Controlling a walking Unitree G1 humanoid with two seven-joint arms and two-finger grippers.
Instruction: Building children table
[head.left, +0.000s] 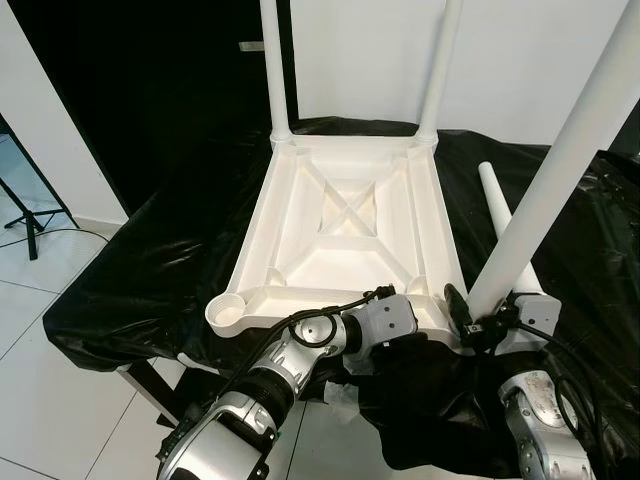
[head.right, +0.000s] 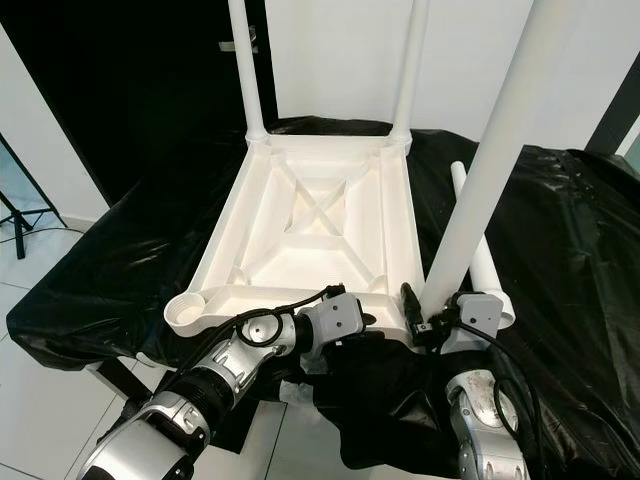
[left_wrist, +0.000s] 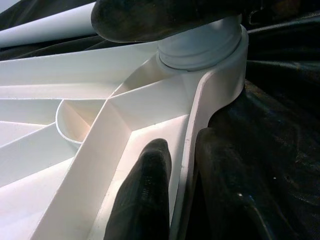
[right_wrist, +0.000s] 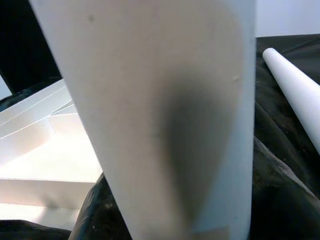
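Observation:
A white plastic table (head.left: 345, 215) lies upside down on a black-covered surface. Two legs (head.left: 273, 70) (head.left: 440, 60) stand in its far corner sockets. A third leg (head.left: 560, 170) leans in the near right socket (left_wrist: 200, 45), with my right gripper (head.left: 478, 318) shut around its base; this leg (right_wrist: 165, 110) is close up in the right wrist view. My left gripper (left_wrist: 187, 195) is shut on the table's near rim beside that socket, one finger (left_wrist: 145, 195) inside the wall and one outside. The near left socket (head.left: 228, 310) holds nothing. A loose leg (head.left: 497, 200) lies on the cover at the right.
The black cover (head.left: 150, 260) drapes over the worktop's edges. White tiled floor (head.left: 50, 400) lies to the left, with a black tripod foot (head.left: 25, 220) on it. A white wall (head.left: 520, 60) and a dark doorway (head.left: 180, 80) stand behind.

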